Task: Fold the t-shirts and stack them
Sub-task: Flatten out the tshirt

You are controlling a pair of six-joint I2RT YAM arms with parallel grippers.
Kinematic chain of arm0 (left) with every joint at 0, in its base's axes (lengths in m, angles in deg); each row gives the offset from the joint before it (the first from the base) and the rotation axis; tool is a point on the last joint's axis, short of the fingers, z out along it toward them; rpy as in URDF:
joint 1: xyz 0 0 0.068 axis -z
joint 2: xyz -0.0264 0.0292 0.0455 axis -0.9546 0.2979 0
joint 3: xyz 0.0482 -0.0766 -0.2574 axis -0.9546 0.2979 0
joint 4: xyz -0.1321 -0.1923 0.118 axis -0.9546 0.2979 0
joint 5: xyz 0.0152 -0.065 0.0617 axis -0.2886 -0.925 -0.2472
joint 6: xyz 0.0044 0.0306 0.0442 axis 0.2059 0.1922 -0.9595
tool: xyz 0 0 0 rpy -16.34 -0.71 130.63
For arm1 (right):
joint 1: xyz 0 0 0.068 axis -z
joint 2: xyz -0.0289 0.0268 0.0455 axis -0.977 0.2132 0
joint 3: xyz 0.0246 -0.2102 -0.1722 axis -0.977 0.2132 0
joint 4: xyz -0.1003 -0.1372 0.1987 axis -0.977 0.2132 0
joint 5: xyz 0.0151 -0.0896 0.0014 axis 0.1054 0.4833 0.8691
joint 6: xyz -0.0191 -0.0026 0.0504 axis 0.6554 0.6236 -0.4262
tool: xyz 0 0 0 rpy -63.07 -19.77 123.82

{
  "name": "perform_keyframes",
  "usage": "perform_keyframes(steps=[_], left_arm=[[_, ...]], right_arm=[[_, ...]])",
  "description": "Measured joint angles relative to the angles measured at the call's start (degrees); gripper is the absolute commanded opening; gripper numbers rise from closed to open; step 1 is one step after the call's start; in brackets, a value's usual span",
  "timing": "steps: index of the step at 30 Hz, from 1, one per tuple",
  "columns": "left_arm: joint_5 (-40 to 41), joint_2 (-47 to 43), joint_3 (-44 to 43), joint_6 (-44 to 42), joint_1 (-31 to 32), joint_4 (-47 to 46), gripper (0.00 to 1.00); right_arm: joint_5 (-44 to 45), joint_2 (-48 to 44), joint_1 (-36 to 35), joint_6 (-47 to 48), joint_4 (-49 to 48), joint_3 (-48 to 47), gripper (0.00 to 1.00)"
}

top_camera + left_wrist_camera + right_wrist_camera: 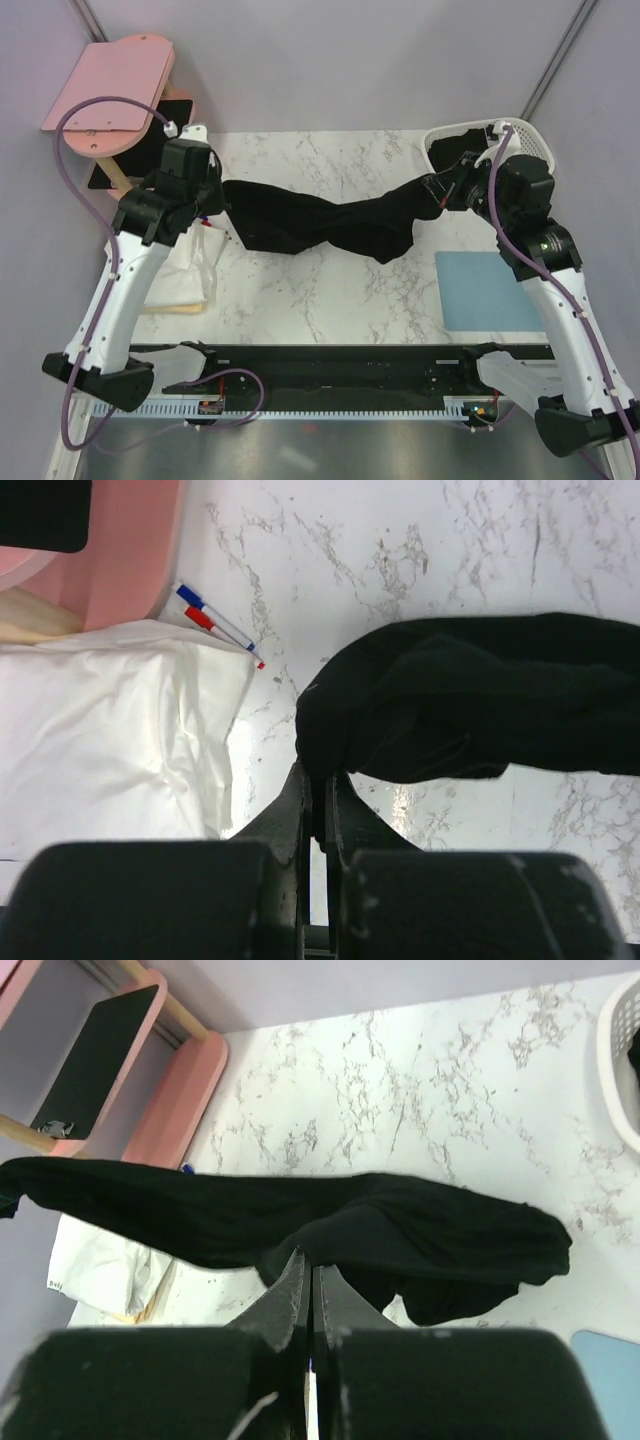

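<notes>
At the table's far left edge stands a pink shelf unit point(110, 95) with a glossy black panel point(95, 1055) set in it. Just in front lies a folded white cloth point(185, 272), with two marker pens point(218, 626) at its far corner. The left gripper point(315, 780) is directly right of the cloth, jaws pinched tight on the left edge of a black t-shirt point(320, 225). The shirt spans the middle of the marble table point(320, 300) as a bunched band, sagging in the centre; whether its lowest fold touches the surface cannot be told. The right gripper point(310, 1265) has its jaws clamped on the shirt's right end. Bare marble lies open on the near side of the shirt, between the white cloth and a pale blue mat point(485, 290), and also on the far side toward the wall. A white laundry basket point(520, 130) sits at the far right corner, with dark fabric point(445, 152) inside.
</notes>
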Motion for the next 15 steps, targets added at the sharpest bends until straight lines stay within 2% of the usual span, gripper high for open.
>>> perform_keyframes(steps=[1,2,3,4,9,15], left_arm=[[-0.2,-1.9,0.9,0.0,0.0,0.0,0.10],[-0.7,-4.0,3.5,0.2,0.0,-0.7,0.26],[-1.1,-5.5,6.4,0.5,0.0,-0.9,0.37],[-2.2,-7.5,10.3,1.0,0.0,-0.2,0.98],[-6.1,-11.1,28.0,4.2,0.0,1.6,1.00],[-7.4,-13.1,29.5,4.7,0.0,1.0,0.99]], right_arm=[[0.2,-0.7,0.0,0.3,0.2,-0.3,0.00],[0.4,-1.6,0.0,0.6,0.5,-0.4,0.00],[0.5,-2.4,0.0,0.8,1.2,-0.4,0.00],[0.6,-3.0,0.0,0.9,1.5,-0.1,0.00],[0.8,-4.0,0.0,1.2,3.0,4.1,0.00],[1.0,-2.6,0.0,1.1,4.3,6.1,0.00]])
